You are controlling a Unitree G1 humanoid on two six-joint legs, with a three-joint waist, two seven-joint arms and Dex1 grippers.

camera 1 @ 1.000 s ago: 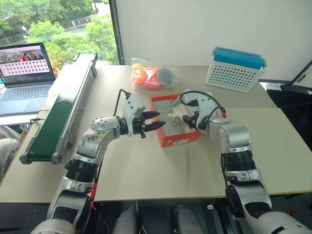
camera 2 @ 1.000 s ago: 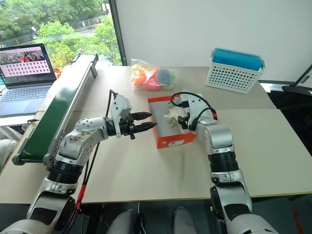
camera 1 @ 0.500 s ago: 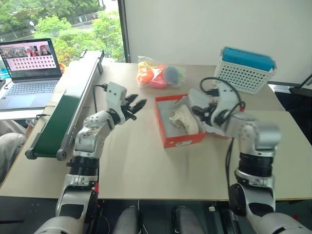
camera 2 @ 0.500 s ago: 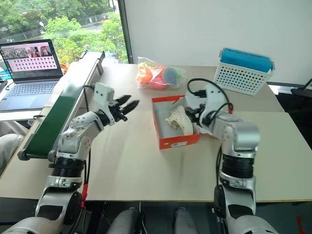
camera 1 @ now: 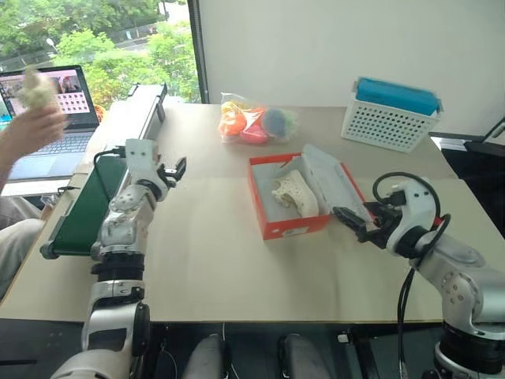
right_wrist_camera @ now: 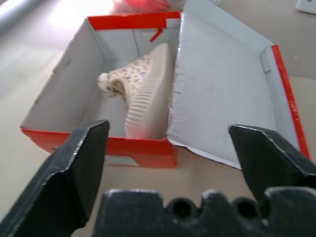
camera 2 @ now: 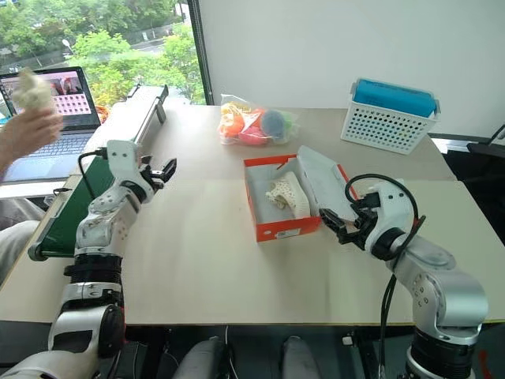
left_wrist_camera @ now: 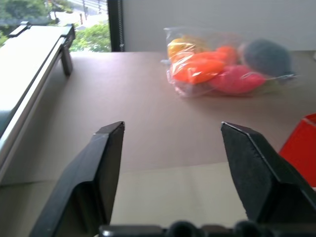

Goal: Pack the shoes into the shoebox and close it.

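The orange-red shoebox [camera 1: 272, 209] stands open in the middle of the table, its white-lined lid [camera 1: 327, 181] leaning out to the right. One cream sneaker [camera 1: 296, 192] lies on its side inside, seen close in the right wrist view [right_wrist_camera: 143, 94]. My right gripper [camera 1: 349, 220] is open just right of the box's near corner, apart from it, fingers [right_wrist_camera: 79, 158] spread wide and empty. My left gripper [camera 1: 171, 168] is open and empty far to the left by the conveyor, pointing over bare table [left_wrist_camera: 173, 127]. At the far left a person's hand holds a small cream object [camera 1: 35, 85].
A clear bag of orange and pink items [camera 1: 256, 122] lies behind the box. A white perforated basket with a blue top [camera 1: 390, 110] stands at the back right. A green conveyor belt [camera 1: 95, 189] runs along the table's left edge, and a laptop [camera 1: 63, 118] stands beyond it.
Both arms have drawn away from the box, the left swinging out to the conveyor, the right pulling back. Both grippers opened wider. A person's hand with a cream object has appeared at the left.
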